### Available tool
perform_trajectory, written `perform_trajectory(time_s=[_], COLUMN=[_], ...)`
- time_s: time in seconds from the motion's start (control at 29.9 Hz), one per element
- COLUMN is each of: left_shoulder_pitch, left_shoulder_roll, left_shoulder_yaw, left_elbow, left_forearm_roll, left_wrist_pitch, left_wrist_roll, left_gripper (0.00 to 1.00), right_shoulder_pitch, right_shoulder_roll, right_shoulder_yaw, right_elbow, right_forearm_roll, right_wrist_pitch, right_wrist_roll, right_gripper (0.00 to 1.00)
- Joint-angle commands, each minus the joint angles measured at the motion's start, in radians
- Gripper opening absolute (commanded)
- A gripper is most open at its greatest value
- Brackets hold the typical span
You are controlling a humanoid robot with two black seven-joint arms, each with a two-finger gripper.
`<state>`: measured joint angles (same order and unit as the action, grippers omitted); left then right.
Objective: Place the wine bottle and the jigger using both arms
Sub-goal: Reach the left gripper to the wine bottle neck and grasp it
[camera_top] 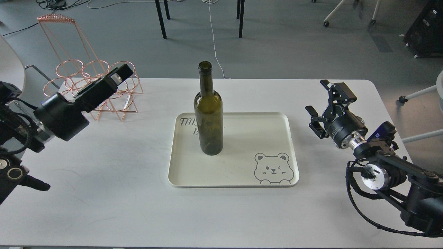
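Note:
The wine bottle (208,114), dark olive-green and unlabelled, stands upright on the left half of the cream tray (242,180) at the table's middle. My left gripper (118,76) is raised at the left, in front of the copper rack. Its fingers are wide open and hold nothing. My right gripper (316,96) is open and empty, hovering to the right of the tray, well apart from the bottle.
A copper wire rack (97,83) stands at the back left of the white table (104,193), just behind my left gripper. The tray has a bear drawing (273,168) at its front right corner. Chair legs and cables lie on the floor beyond the table.

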<state>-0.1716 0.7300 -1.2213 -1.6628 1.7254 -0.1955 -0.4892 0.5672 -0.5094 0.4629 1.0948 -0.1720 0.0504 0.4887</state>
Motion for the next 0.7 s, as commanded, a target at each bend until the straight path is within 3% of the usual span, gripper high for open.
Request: perform_trajectory(time_s=[0.0,0.27,0.43,0.67], left_shoulder_pitch=[-0.086,-0.307,-0.422,-0.467], left_shoulder_roll=[0.025,0.016,-0.066,-0.145], left_shoulder_yaw=[0.064,0.269,0.35,0.402], left_elbow=[-0.015,0.008,0.109,0.166], left_forearm_roll=[0.186,0.382,0.418,0.413], left_wrist_pitch=[0.001,0.001,0.001,0.004], left_wrist_roll=[0.001,0.001,0.001,0.001], left_gripper=[0.98,0.98,0.98,0.98], right_shoulder_pitch=[-0.006,-0.016,-0.018,-0.023], right_shoulder_roll=[0.005,0.003,-0.006,-0.008], right_shoulder_yaw=[-0.001,0.0,0.002,0.014], right_elbow=[-0.004,-0.004,-0.003,-0.003], right_forearm_roll=[-0.003,-0.007,-0.007,-0.007], right_wrist_pitch=[0.003,-0.006,-0.007,-0.021], right_wrist_roll=[0.0,0.0,0.0,0.0], right_gripper=[0.97,0.97,0.97,0.97])
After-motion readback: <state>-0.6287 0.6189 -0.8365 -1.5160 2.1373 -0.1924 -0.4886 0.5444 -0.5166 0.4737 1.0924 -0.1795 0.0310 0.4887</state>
